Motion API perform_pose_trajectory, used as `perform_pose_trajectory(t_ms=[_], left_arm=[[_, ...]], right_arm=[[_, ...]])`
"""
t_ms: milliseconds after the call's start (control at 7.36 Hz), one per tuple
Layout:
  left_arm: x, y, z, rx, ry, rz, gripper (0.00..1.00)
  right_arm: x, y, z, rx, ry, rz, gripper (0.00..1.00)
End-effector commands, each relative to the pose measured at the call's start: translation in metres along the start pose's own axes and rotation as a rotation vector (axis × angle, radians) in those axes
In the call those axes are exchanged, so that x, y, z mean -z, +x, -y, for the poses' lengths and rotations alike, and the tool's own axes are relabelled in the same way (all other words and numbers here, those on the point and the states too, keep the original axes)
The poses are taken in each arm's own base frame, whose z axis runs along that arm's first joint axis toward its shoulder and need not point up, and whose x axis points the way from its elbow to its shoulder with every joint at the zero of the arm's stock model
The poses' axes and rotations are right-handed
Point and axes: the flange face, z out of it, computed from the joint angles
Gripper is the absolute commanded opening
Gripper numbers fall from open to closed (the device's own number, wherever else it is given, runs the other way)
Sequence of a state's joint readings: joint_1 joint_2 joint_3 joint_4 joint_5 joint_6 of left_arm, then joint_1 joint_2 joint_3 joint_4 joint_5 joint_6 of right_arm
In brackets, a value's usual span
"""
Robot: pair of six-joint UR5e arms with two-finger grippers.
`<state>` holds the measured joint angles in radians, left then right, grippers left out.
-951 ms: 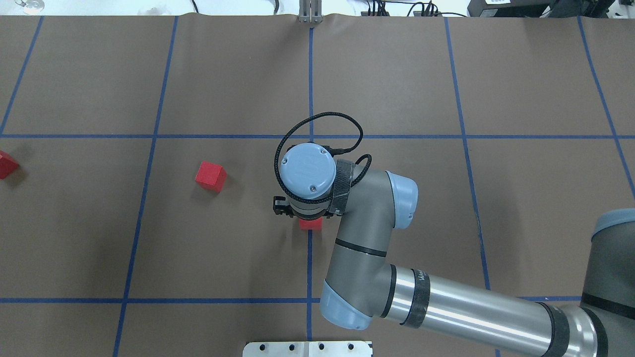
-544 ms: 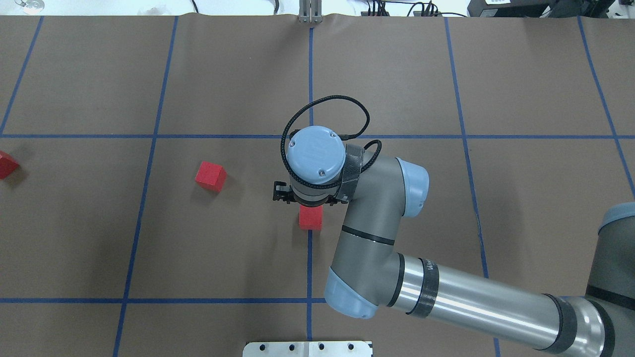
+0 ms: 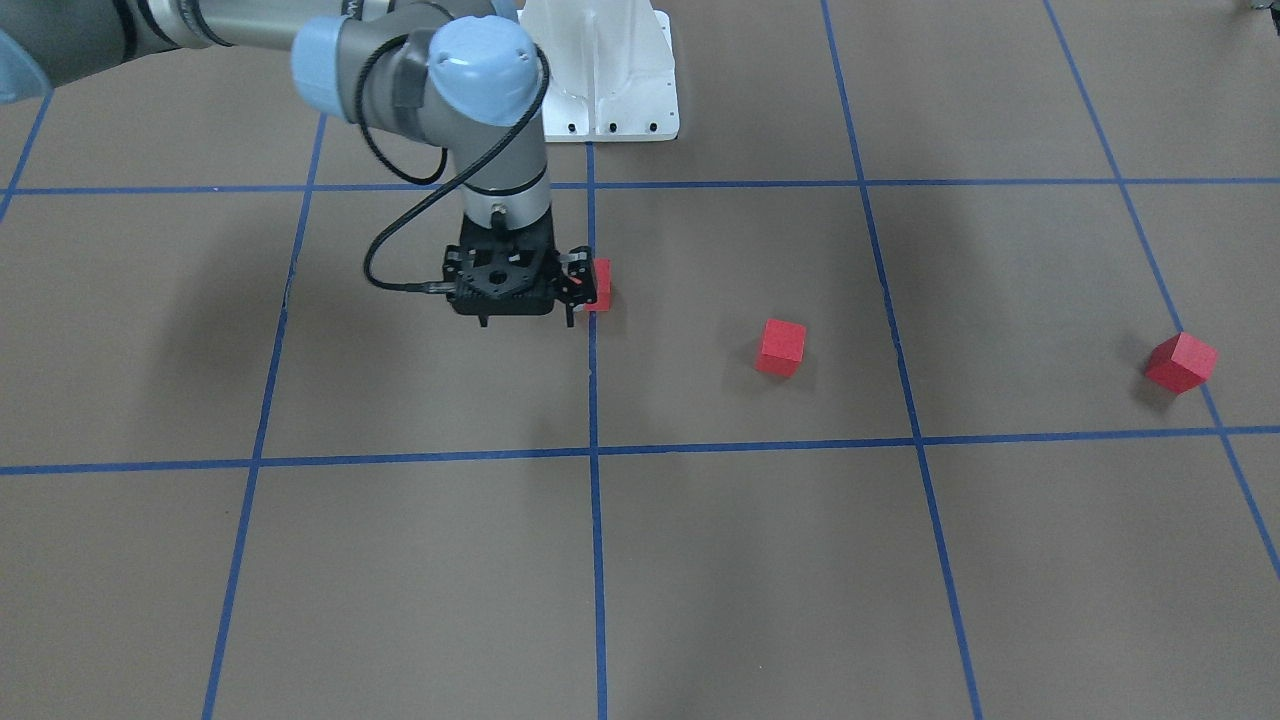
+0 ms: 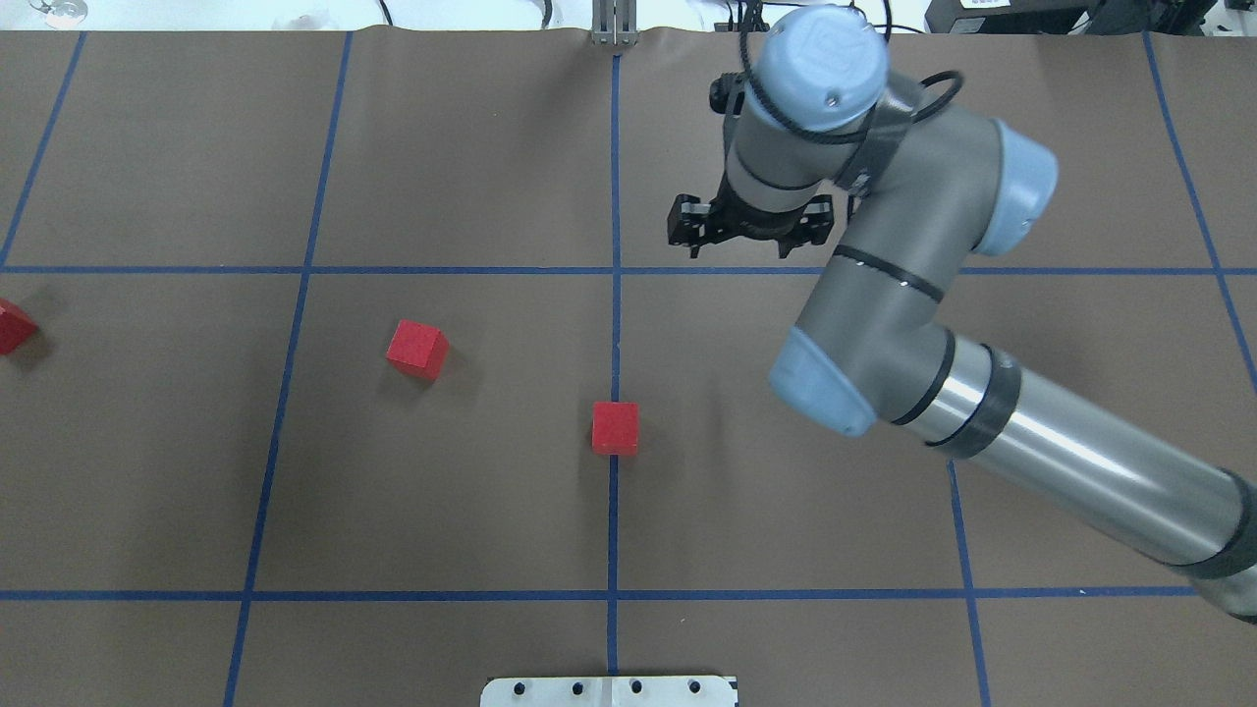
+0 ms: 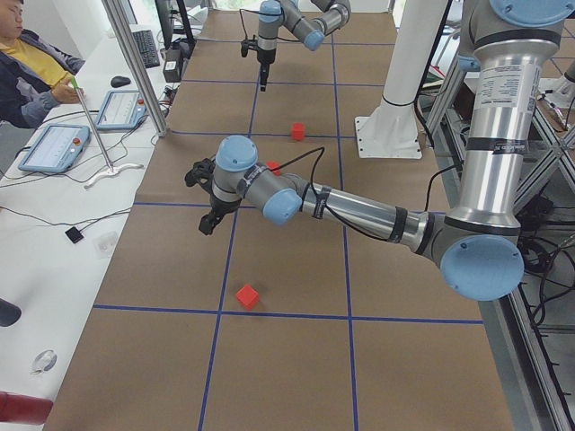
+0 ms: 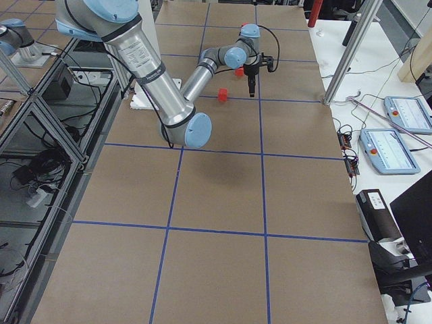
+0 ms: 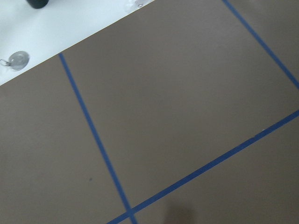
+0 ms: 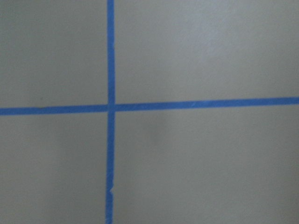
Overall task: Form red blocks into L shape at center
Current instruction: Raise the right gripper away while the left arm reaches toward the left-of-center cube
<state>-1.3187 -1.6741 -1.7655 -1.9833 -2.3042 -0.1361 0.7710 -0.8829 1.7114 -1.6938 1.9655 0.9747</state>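
Note:
One red block (image 4: 615, 428) (image 3: 599, 285) sits on the blue center line of the brown center area (image 4: 615, 334). A second red block (image 4: 417, 349) (image 3: 781, 347) lies to its left. A third (image 4: 12, 326) (image 3: 1181, 362) lies at the table's left edge. My right gripper (image 4: 738, 253) is open and empty. In the overhead view it is raised, far-right of the center block. In the front view it (image 3: 527, 322) shows just beside that block. My left gripper (image 5: 207, 224) shows only in the exterior left view, and it is open.
The white robot base plate (image 4: 609, 690) is at the near edge, and a metal post (image 4: 615, 25) stands at the far edge. The left wrist view shows bare brown surface and a key ring (image 7: 17, 60) on the white bench. An operator (image 5: 31, 67) sits beyond the table.
My right gripper has lifted off the center block and moved up and to the far right. The block stays on the center line. The other two blocks have not moved.

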Motion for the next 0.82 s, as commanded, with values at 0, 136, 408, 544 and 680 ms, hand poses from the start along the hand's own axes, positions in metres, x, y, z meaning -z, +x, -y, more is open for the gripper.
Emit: perform_pose_trajectory(t_ms=[0,136,408,544,680], left_arm=[[-0.050,0.128,0.061,0.084,-0.031,-0.138,1.00],[-0.070,0.176,0.074,0.107,-0.075,-0.183,1.00],[-0.101,0.250,0.100,0.124,-0.142,-0.126,1.00],[-0.116,0.289,0.101,0.098,-0.189,-0.138,1.00],[-0.131,0.311,0.095,0.122,-0.209,-0.127,1.00]], right_arm=[[0.017,0.138,0.039,0.149,-0.016,-0.033,1.00],[0.022,0.184,0.048,0.183,-0.014,-0.062,1.00],[0.035,0.284,0.056,0.334,-0.065,-0.035,1.00],[0.040,0.345,0.048,0.370,-0.088,-0.014,1.00],[0.043,0.399,0.036,0.418,-0.102,-0.021,1.00]])
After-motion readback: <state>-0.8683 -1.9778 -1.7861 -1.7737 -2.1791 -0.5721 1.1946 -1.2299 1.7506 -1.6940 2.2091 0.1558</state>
